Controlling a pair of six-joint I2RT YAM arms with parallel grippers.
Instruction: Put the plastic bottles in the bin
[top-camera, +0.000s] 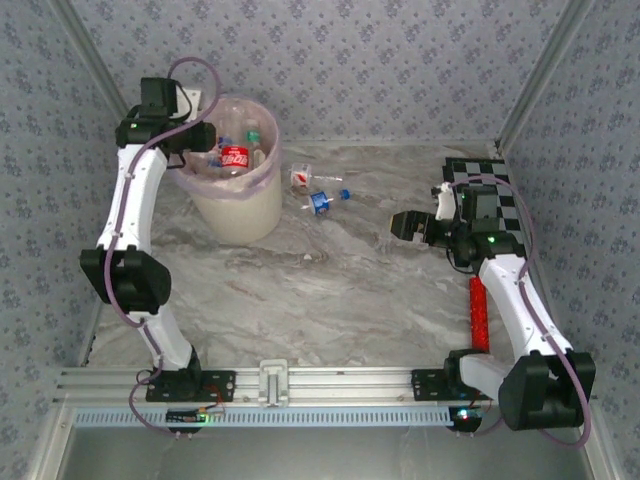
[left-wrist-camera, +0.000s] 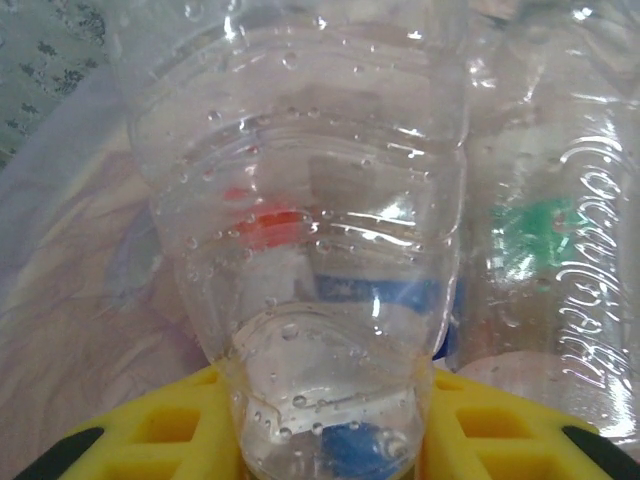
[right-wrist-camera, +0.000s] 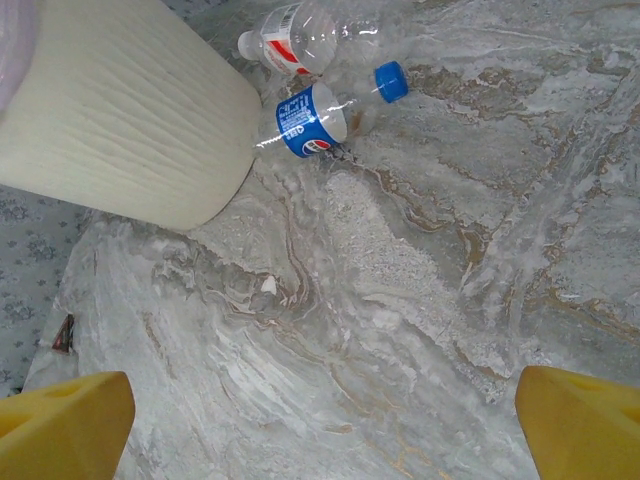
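- L claw (top-camera: 192, 148) up over the bin (top-camera: 240, 212), at its left rim; in wrist view its yellow fingers (left-wrist-camera: 160, 428) are narrow, clamped on the neck end of a clear bottle (left-wrist-camera: 310, 200). Bottle is wet w/ droplets, something blue in the bin seen thru it, body pointing away from the cam.
- Behind the held one, inside the bin: more bottles, one w/ green cap (left-wrist-camera: 535, 225), one w/ red cap (left-wrist-camera: 265, 225) seen thru the clear plastic; pink bag liner (left-wrist-camera: 80, 250) at left.
- Top view: bin stands at far-left part of the desk (top-camera: 330, 290), w/ a red-label bottle in the bin (top-camera: 235, 157) lying on top of the pile.
- R claw (top-camera: 410, 225) wide open, nothing between the fingers, well above the right half of the desk, facing the bin.
- 2 bottles lie on the desk just right of the bin, nr the far edge: blue-label bottle (right-wrist-camera: 310, 120) w/ blue cap, just beside the bin wall; red-label bottle (right-wrist-camera: 290, 40) close behind it.
- Chequered board (top-camera: 495, 180) in far-right corner; red cylinder (top-camera: 479, 315) along the right edge, beside the R arm.
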